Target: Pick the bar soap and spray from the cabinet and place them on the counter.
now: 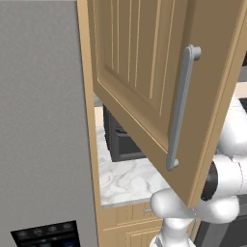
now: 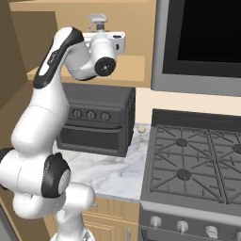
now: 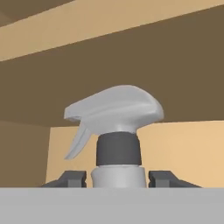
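The spray (image 3: 116, 113) has a grey trigger head, a dark collar and a pale body, and it stands upright inside the open cabinet (image 2: 127, 70). My gripper (image 3: 117, 178) is open around the bottle just below the collar, one dark fingertip on each side. In the right base view the spray head (image 2: 97, 20) pokes up above my white hand, which hides the bottle's body. The cabinet door (image 1: 140, 72) with its grey bar handle hangs open over the arm. The white marble counter (image 2: 113, 172) lies below. The bar soap is out of view.
A dark toaster oven (image 2: 96, 120) stands on the counter under the cabinet. To its right are a small brass object (image 2: 140, 134), the stove top (image 2: 197, 160) and the black microwave (image 2: 202, 37) above it. A grey fridge (image 1: 43, 120) stands at the left.
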Available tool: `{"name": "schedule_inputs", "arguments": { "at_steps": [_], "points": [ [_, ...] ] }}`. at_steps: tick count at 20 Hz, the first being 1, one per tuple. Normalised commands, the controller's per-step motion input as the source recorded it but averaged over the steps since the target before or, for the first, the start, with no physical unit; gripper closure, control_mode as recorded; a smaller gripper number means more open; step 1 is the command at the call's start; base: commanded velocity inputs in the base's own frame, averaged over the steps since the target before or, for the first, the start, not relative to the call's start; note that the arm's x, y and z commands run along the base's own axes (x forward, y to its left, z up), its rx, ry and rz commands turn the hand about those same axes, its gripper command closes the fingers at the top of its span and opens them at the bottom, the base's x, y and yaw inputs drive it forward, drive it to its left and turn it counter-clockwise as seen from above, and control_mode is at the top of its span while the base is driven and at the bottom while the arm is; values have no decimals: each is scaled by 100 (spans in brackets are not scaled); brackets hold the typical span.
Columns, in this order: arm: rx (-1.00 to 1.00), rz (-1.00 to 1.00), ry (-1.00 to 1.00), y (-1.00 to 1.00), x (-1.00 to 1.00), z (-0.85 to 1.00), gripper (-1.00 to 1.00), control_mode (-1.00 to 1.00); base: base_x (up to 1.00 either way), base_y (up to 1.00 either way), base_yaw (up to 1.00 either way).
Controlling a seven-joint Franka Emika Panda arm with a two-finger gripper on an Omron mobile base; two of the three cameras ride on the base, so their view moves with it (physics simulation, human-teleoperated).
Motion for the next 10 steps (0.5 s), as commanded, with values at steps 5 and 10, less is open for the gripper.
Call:
{"name": "schedule_inputs", "arguments": {
  "at_steps": [5,10],
  "points": [
    [0,1,0,-7,-70,3,100,-100,0,0,0],
    [0,1,0,-12,-68,3,100,-100,0,0,0]
  ]
}}
